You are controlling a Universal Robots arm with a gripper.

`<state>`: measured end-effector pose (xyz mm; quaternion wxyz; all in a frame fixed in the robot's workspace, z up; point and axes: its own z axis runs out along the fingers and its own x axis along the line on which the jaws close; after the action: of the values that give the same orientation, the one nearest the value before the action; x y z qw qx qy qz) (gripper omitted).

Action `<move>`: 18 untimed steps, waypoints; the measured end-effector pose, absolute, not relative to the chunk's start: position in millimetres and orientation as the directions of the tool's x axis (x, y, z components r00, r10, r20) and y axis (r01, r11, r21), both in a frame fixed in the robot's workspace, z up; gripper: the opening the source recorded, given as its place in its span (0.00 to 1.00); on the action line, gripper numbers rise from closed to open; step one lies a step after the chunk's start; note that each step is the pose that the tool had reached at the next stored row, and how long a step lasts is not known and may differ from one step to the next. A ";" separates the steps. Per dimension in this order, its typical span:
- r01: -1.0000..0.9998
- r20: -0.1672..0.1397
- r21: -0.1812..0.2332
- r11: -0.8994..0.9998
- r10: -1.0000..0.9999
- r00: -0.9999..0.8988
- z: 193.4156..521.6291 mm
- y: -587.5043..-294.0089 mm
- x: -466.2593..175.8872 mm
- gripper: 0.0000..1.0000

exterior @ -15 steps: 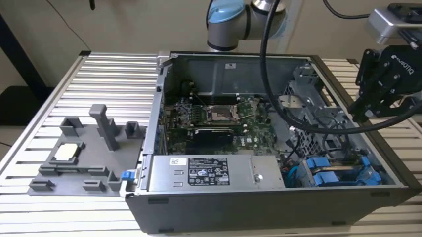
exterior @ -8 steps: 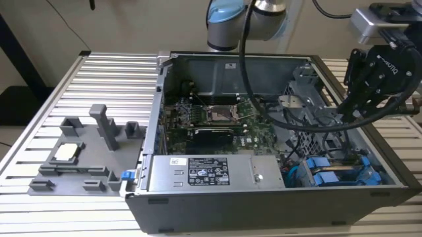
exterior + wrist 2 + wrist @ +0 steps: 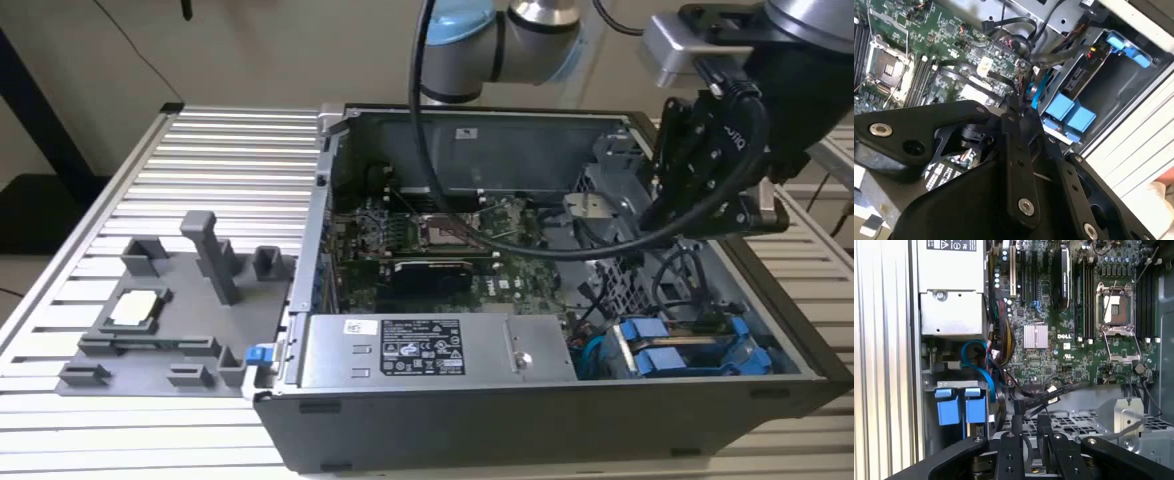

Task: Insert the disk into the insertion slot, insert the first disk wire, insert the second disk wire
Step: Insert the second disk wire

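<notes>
Gripper (image 3: 1030, 424) is hovering over loose black cables (image 3: 1046, 395); we cannot tell its opening. Disk (image 3: 671, 358) is sitting in the insertion slot (image 3: 723, 338), lower right of the exterior view. We're advising squaring the connector before pushing.

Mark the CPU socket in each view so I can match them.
Exterior view: CPU socket mid-motherboard, beyond the power supply.
First wrist view: CPU socket between memory slots.
Second wrist view: CPU socket between memory slots.
Shared landmark: paired blue drive tabs.
</notes>
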<state>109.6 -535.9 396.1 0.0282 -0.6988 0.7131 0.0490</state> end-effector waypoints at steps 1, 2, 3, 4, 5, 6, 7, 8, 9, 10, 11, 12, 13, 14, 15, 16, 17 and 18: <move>-0.999 -0.109 0.030 0.019 -0.994 -0.022 396.1 -535.9 105.6 0.27; -0.999 -0.109 0.029 0.019 -0.994 -0.022 396.1 -535.9 102.2 0.27; -0.999 -0.109 0.029 0.019 -0.994 -0.022 396.1 -536.0 100.2 0.27; -0.999 -0.109 0.029 0.019 -0.994 -0.022 396.1 -536.0 100.2 0.27; -0.999 -0.109 0.029 0.019 -0.994 -0.022 396.1 -536.0 100.2 0.27; -0.999 -0.109 0.029 0.018 -0.994 -0.022 396.1 -536.0 100.1 0.27; -0.999 -0.103 0.029 0.019 -0.994 -0.021 395.9 -535.5 99.5 0.27; -0.999 -0.092 0.028 0.018 -0.996 -0.020 395.8 -534.9 99.0 0.27; -0.999 -0.075 0.028 0.017 -0.997 -0.019 395.8 -534.3 98.6 0.27; -1.000 -0.061 0.027 0.015 -0.998 -0.017 395.5 -533.5 98.2 0.27; -1.000 -0.048 0.026 0.014 -0.999 -0.015 395.4 -532.5 97.8 0.27; -1.000 -0.037 0.025 0.012 -0.999 -0.013 395.0 -531.5 97.3 0.27; -1.000 -0.030 0.023 0.009 -1.000 -0.010 394.5 -530.3 96.7 0.27; -1.000 -0.026 0.020 0.006 -1.000 -0.007 393.5 -528.3 96.0 0.27; -1.000 -0.024 0.017 0.003 -1.000 -0.003 392.3 -526.3 95.5 0.27; -1.000 -0.024 0.012 -0.001 -1.000 0.000 390.9 -525.1 94.9 0.27; -1.000 -0.024 0.008 -0.005 -1.000 0.005 389.5 -524.4 94.3 0.27; -1.000 -0.024 0.003 -0.010 -1.000 0.010 388.2 -524.0 93.8 0.27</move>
<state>93.8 -524.0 388.2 0.0073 -0.7105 0.7036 0.0097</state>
